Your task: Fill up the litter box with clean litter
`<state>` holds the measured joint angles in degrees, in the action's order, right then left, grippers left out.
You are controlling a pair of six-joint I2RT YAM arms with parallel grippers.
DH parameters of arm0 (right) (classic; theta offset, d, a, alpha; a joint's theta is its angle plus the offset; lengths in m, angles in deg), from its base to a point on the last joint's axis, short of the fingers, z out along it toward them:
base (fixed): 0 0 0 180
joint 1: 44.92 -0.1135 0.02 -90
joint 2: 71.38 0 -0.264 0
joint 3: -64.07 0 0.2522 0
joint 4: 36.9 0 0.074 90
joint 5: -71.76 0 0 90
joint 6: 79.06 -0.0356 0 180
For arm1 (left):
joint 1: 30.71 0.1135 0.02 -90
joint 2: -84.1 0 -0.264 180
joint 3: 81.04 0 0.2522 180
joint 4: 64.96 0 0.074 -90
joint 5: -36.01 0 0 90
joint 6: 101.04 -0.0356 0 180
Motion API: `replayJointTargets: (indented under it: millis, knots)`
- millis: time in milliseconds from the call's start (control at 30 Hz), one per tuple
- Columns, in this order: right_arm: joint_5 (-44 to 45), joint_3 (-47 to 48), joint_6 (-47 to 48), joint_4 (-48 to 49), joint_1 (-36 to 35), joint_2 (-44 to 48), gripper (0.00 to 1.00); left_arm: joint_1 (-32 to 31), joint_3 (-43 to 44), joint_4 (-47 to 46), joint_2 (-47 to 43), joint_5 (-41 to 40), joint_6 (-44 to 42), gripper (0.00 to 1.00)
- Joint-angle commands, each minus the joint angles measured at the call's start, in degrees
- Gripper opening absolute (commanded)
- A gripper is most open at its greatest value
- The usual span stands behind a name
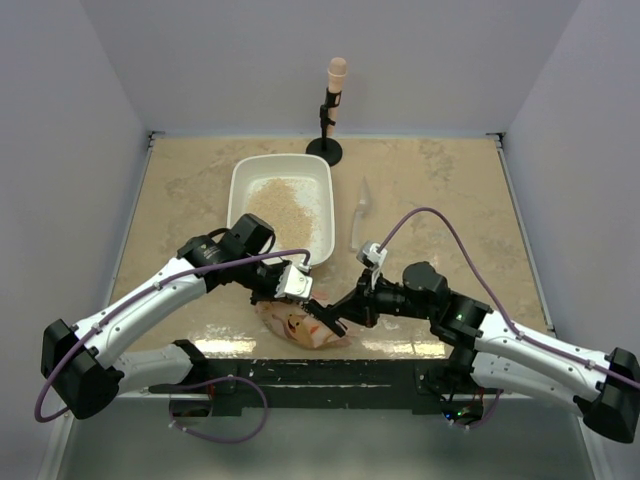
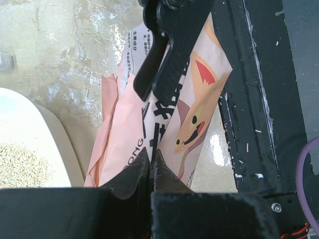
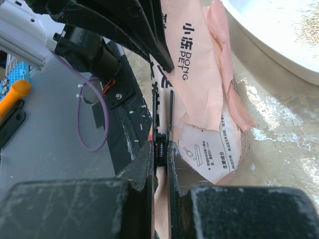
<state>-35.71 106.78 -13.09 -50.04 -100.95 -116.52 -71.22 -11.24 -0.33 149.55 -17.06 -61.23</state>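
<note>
**Both grippers clamped on the bag at the near edge, litter in the box beyond**

Nearest to me, at the 6 o'clock edge of the table (image 1: 180,190), the orange-pink bag (image 1: 300,328) sat crumpled just past the black base rail (image 1: 330,372). My left gripper (image 2: 150,155) was clenched on it, fingertips pressed together over the printed face. My right gripper (image 3: 160,149) was pinched tight on a bag edge, with a sliver of print showing between its fingers.

The left gripper came in from 9 o'clock and the right from 3 o'clock, and they met over the bag. Each wrist view was therefore partly blocked by the other arm's black fingers. From above, the grippers and the left wrist camera covered much of the bag. I could not tell whether its mouth was open, or whether it rested on the table or hung lifted. A purple cable (image 1: 430,209) looped over the right arm.

Farther out, at about 11 o'clock from the bag and apart from it, stood the litter box (image 1: 236,190). Its near rim was hidden behind my left arm. The clean litter (image 1: 285,205) lay in it as a thin tan spread, with white floor bare along the sides.

At the box's 3 o'clock lay a clear slender object (image 1: 360,210), too faint to identify. Farthest off, at 12 o'clock, a black stand (image 1: 325,150) with a tan rounded top rose by the back wall.
</note>
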Motion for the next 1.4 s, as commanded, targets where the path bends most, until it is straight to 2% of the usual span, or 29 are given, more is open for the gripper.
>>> replayJointTargets:
  millis: [0, 233, 367, 567, 733, 833, 867, 900, 967, 1033, 1067, 1133, 1167, 1200, 1233, 1300, 1367]
  knots:
    - [-1.6, -1.26, -0.49, -7.3, -1.89, -2.05, 0.0, 0.52, 3.03, -7.63, -3.66, 4.56, -1.75, 0.0]
    - [-1.69, -1.18, -0.58, -7.39, -3.38, -2.31, 0.0, 0.52, 2.59, -8.07, -4.1, 4.47, -1.75, 0.0]
    - [-0.37, -0.74, -0.4, -7.39, -4.17, -5.47, 0.0, 0.52, 2.94, -8.16, -3.66, 4.64, -1.75, 0.0]
    - [5.25, 0.75, -1.19, -9.15, -4.88, -9.78, 0.0, 0.52, 3.47, -7.98, -3.49, 4.73, -1.57, 0.0]
    - [8.94, 1.55, -2.86, -10.02, -4.88, -8.82, 0.0, 0.61, 3.38, -8.07, -4.01, 4.64, -1.57, 0.0]
    - [9.65, 2.07, -4.09, -10.9, -4.88, -7.42, 0.26, 0.52, 3.12, -8.07, -4.19, 4.82, -1.49, 0.0]
    - [9.74, 2.08, -4.35, -10.82, -4.88, -6.72, 0.44, 0.52, 3.03, -8.07, -4.19, 4.82, -1.4, 0.0]
    - [9.65, 2.16, -4.7, -10.82, -4.88, -5.93, 0.51, 0.52, 2.95, -8.16, -4.1, 4.82, -1.4, 0.0]
    - [10.09, 2.95, -5.23, -11.87, -4.88, -3.03, 0.59, 0.52, 2.86, -8.16, -4.19, 4.99, -1.22, 0.0]
    - [12.19, 4.18, -6.28, -14.14, -4.88, 0.82, 0.63, 0.61, 2.77, -8.07, -4.28, 5.0, -1.05, 0.0]
    - [13.68, 5.93, -6.55, -15.12, -4.88, 2.15, 0.69, 0.52, 2.86, -7.98, -4.45, 5.34, -1.05, 0.0]
    - [19.13, 8.04, -7.25, -17.92, -4.88, 5.05, 0.75, 0.52, 3.03, -7.81, -4.72, 5.35, -1.04, 0.0]
    - [21.49, 10.31, -7.52, -18.72, -4.79, 7.5, 0.83, 0.61, 3.12, -7.89, -4.72, 5.26, -0.52, 0.0]
    - [25.87, 11.73, -7.87, -20.29, -4.88, 8.4, 0.95, 0.52, 3.21, -8.42, -4.81, 5.09, -0.08, 0.0]
    - [28.61, 13.05, -8.39, -21.35, -4.88, 8.84, 0.98, 0.52, 3.3, -8.77, -4.81, 4.91, 0.44, 0.0]
    - [32.49, 17.71, -8.66, -24.77, -4.88, 8.15, 0.98, 0.52, 3.56, -10.6, -4.81, 4.56, 2.9, 0.0]
    - [36.88, 22.35, -7.96, -27.15, -4.88, 3.78, 0.99, 0.52, 3.65, -14.02, -4.98, 3.77, 7.1, 0.0]
